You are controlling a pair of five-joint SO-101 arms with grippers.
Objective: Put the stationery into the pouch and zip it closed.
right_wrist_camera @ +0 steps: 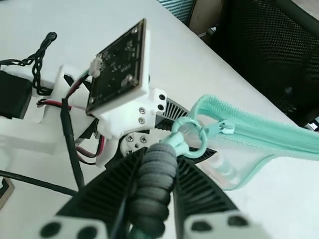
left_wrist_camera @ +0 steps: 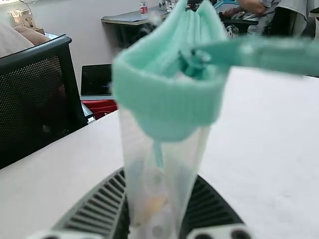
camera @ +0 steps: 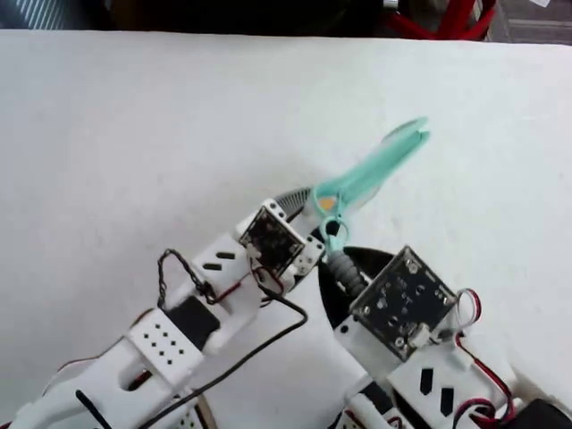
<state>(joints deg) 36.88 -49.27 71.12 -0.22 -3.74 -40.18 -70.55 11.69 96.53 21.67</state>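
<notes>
White arm shells (camera: pixel 156 344) are being crossed by black and red cables (right_wrist_camera: pixel 70 144) (one braided); ribbed black tool fingers (right_wrist_camera: pixel 112 186) are being fastened by small screws (right_wrist_camera: pixel 160 93).

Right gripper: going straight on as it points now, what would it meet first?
Likely the left gripper, clamped on the pouch end just beyond the zipper ring; depth is unclear.

Slim translucent plastic pouch (camera: pixel 371 170) with mint-green zip edge uppermost, slanting away over the white bench (camera: pixel 134 116), blurred stationery (left_wrist_camera: pixel 152 201) inside, teal pull ring (right_wrist_camera: pixel 192 137) at its near end, looped to a dark grey braided cord (right_wrist_camera: pixel 157 174)
</notes>
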